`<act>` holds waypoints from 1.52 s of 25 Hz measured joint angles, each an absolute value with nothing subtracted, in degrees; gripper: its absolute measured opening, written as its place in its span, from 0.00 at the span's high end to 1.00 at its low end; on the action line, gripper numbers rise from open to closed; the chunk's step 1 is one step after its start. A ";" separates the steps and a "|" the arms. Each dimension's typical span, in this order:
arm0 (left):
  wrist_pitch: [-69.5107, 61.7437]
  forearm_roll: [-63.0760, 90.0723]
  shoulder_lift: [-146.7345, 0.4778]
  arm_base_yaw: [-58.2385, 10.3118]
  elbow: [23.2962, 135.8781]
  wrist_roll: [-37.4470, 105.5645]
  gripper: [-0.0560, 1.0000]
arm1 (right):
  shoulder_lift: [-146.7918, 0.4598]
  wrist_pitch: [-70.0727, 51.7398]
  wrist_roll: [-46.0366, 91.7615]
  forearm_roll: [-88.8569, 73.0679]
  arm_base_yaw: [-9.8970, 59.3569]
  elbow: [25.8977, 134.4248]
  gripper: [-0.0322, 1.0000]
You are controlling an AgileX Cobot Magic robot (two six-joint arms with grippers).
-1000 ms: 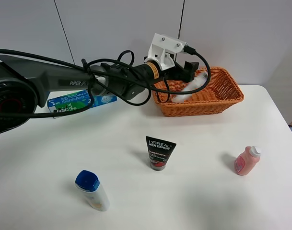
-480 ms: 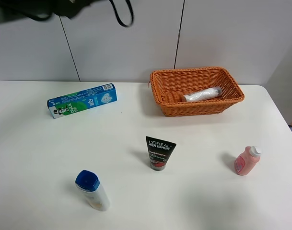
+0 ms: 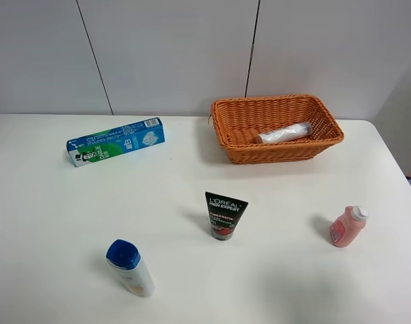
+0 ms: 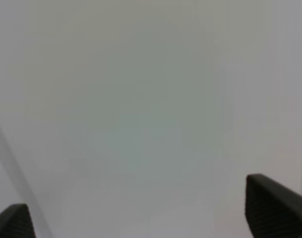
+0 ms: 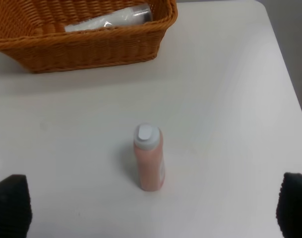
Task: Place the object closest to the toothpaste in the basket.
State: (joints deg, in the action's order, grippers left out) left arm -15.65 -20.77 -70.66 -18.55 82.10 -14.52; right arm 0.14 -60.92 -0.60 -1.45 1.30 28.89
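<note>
White tabletop (image 3: pixel 57 223) spreads under everything we see, with pale wall panels behind it. We find the white tube (image 3: pixel 285 133) lying on its side inside the wicker basket (image 3: pixel 225 138), resting on the basket floor near the front wall; our right wrist camera shows the same tube (image 5: pixel 108 19) just over the basket rim (image 5: pixel 91 42). The basket stands at the far side of the table, right of centre. The toothpaste box (image 3: pixel 115 141), blue and green, lies flat well apart from it on the far left. Nearer to us, a black L'Oreal tube (image 3: pixel 224 214) stands cap-down around the middle, a white bottle with a blue cap (image 3: pixel 129 267) leans at the near left, and a pink bottle (image 3: pixel 346 226) with a white cap stands at the right.

We see our left gripper (image 4: pixel 141 218) only as two dark fingertips (image 4: pixel 274 206) set wide apart, nothing between them, facing a blank pale surface. Our right gripper (image 5: pixel 151 208) likewise has its fingers (image 5: pixel 294 203) spread wide and empty, with the pink bottle (image 5: pixel 150 158) upright on the table between and beyond them, untouched.
</note>
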 joint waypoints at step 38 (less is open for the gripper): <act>-60.26 -3.61 0.41 -8.81 29.01 -0.61 0.16 | 0.14 -60.92 -0.60 -1.45 1.30 28.89 0.01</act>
